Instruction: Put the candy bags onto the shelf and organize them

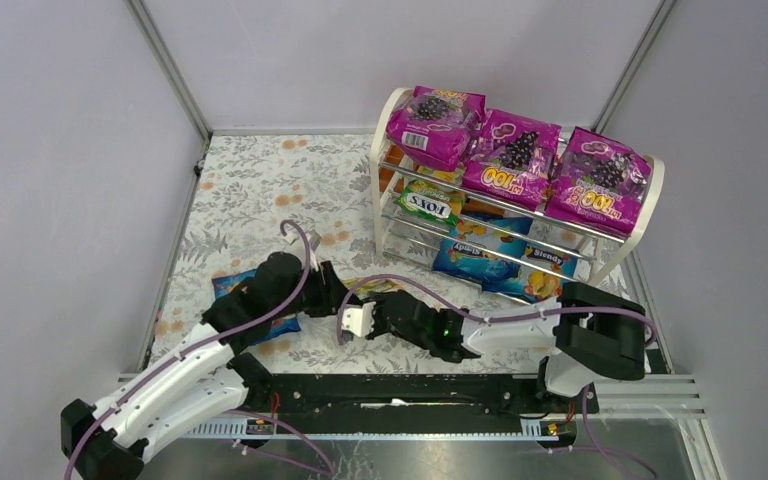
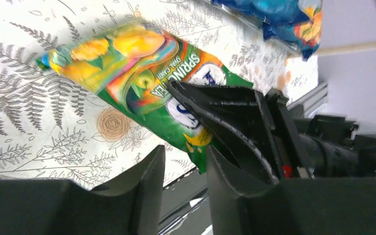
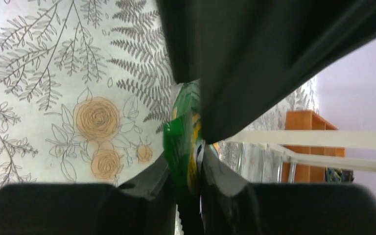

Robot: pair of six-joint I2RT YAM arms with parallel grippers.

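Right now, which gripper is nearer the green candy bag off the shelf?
Right. The right gripper is clamped on the green candy bag; the left gripper is open just beside its corner.

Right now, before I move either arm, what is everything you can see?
magenta bags: three, magenta, side by side on the top tier.
green bags: two, green-yellow; one on the middle tier, one off the shelf.
blue bags: at least three, blue; bottom tier, plus one under the left arm.
shelf: one, chrome rods, white ends, far right.
tablecloth: one, white, grey leaves, orange flowers.
left pincer: one, black, open, empty.
right pincer: one, black, closed on the loose green bag.
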